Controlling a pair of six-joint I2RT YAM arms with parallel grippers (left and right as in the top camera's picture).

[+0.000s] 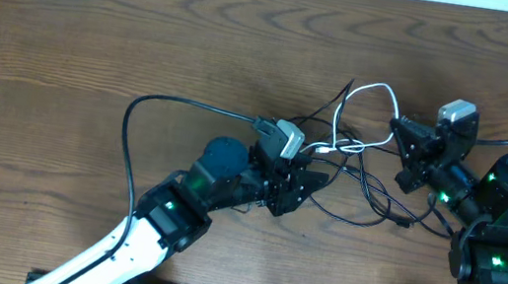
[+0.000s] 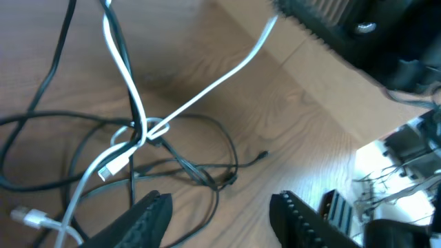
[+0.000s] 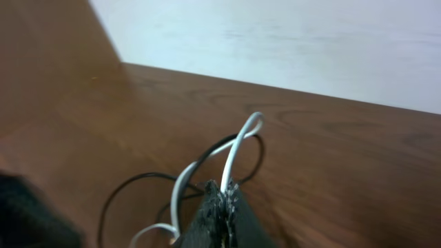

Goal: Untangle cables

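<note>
cables: tangled, mid tabletop point(image 1: 102, 21) | white cord point(image 1: 369, 87): thin, arcs up in a loop, one end of loop nipped in right pincer point(image 1: 399, 126), knotted w/ black cords point(image 1: 371, 193) at centre | black: thin, slack loops flat on wood, small plug tips

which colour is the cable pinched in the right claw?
White. The white cable shows best in the right wrist view, at the shut right claw.
</note>
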